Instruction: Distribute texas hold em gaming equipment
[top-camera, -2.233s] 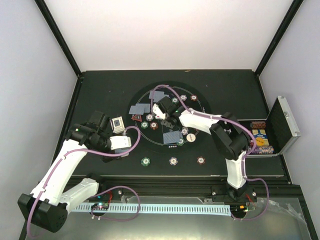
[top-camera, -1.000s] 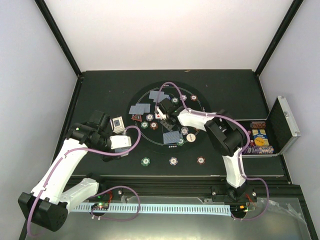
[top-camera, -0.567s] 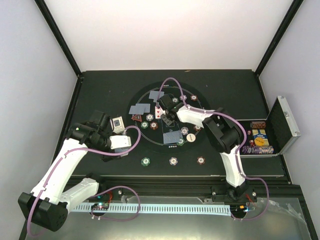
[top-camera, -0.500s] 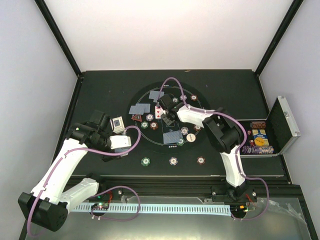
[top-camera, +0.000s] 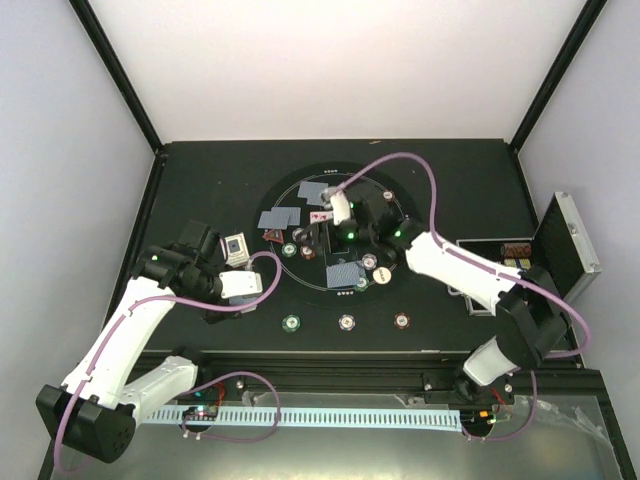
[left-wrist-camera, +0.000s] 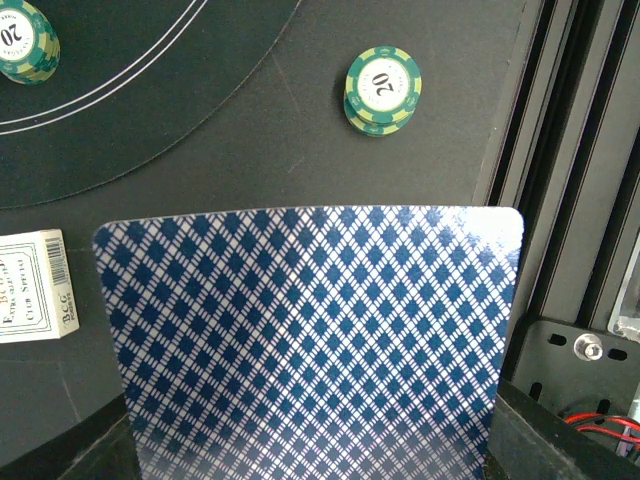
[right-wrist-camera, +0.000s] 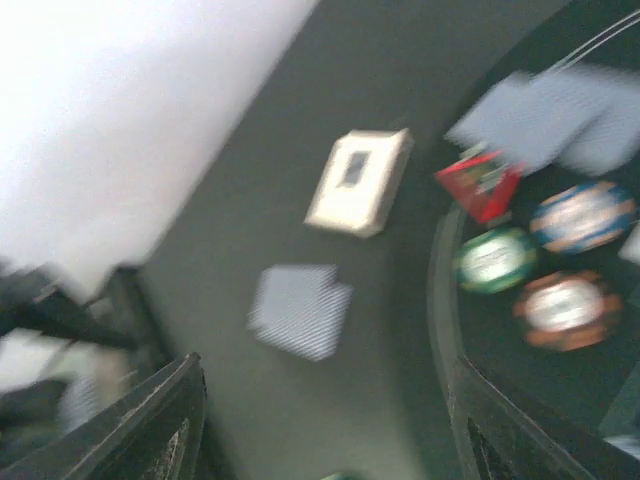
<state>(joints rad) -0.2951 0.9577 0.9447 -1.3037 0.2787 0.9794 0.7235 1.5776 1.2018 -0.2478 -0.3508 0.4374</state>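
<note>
A blue diamond-backed playing card (left-wrist-camera: 310, 340) fills the left wrist view and hides the fingers that hold it. My left gripper (top-camera: 238, 288) holds it, left of the round black mat (top-camera: 400, 205). Over the mat's middle, my right gripper (top-camera: 322, 232) points left; its view is blurred, but the fingers (right-wrist-camera: 170, 420) stand wide apart with nothing between them. A face-up card (top-camera: 322, 215) lies beside it. Face-down cards (top-camera: 280, 217) and a stack (top-camera: 345, 273) lie on the mat among chips. A red triangle (right-wrist-camera: 480, 185) and a green chip (right-wrist-camera: 495, 258) show too.
A white card box (top-camera: 236, 247) lies left of the mat. Three chips, one green (top-camera: 291, 323), sit in a row near the front edge. The open silver-edged case (top-camera: 562, 250) with chips stands at the right. A white disc (top-camera: 382, 277) lies on the mat.
My right gripper has opened and drawn back, and its elbow has swung out to the right. The face-up card now lies on the mat. The left arm has not moved.
</note>
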